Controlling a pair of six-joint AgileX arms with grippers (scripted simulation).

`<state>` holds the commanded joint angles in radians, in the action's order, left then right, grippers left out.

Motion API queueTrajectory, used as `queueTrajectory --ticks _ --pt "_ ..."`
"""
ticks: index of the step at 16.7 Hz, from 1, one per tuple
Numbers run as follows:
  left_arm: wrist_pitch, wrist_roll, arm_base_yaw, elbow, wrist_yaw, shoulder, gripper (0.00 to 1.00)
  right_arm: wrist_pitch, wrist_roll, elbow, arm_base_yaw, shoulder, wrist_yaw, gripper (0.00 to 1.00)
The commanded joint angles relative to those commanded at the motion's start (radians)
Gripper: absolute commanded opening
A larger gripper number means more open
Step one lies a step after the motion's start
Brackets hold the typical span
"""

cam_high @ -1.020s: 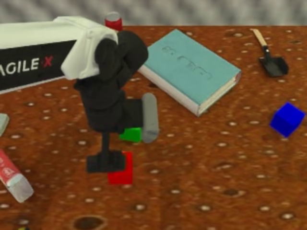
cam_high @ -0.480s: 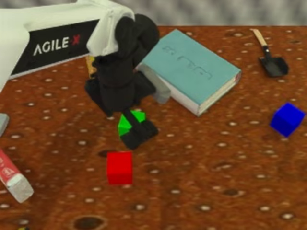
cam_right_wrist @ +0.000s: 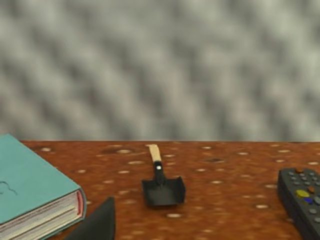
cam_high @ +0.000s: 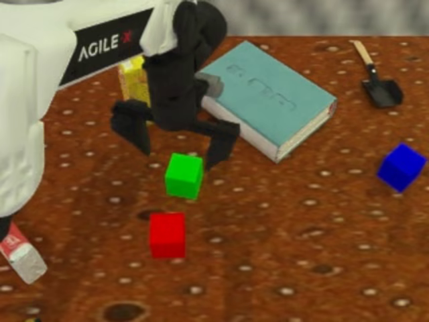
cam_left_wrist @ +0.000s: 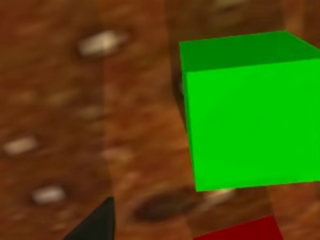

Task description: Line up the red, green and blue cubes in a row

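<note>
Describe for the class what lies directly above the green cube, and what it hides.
The open left hand hangs above the green cube, fingers either side. The arm covers part of the yellow carton and book.

The left arm covers most of a yellow carton [cam_high: 132, 77]; only its front corner shows, behind the left gripper [cam_high: 181, 144] and its spread fingers. The same arm hides a corner of the teal book [cam_high: 268, 97]. A red-and-white tube [cam_high: 19, 253] is cut off at the table's left edge. In the left wrist view, the green cube [cam_left_wrist: 252, 110] and red cube [cam_left_wrist: 237, 230] run off the picture, just beyond one dark fingertip [cam_left_wrist: 97, 225]. The right wrist view crops a remote control [cam_right_wrist: 302, 200].
</note>
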<state>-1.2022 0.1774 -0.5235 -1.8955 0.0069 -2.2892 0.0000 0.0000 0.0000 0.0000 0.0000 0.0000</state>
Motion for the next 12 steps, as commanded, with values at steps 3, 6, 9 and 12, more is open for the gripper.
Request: queueTrajectory --ticks 3,6,9,12 --pt "-0.008 0.097 0.010 -0.053 -0.002 -0.025 1.00 0.000 0.000 0.000 0.000 0.000 0.000 1.00" --pt "-0.008 0.110 0.012 -0.061 -0.003 -0.027 1.00 0.000 0.000 0.000 0.000 0.000 0.000 1.00" --pt "-0.004 0.109 0.006 -0.055 -0.002 -0.024 1.00 0.000 0.000 0.000 0.000 0.000 0.000 1.00" --pt "0.066 0.111 0.011 -0.007 -0.002 -0.050 1.00 0.000 0.000 0.000 0.000 0.000 0.000 1.00"
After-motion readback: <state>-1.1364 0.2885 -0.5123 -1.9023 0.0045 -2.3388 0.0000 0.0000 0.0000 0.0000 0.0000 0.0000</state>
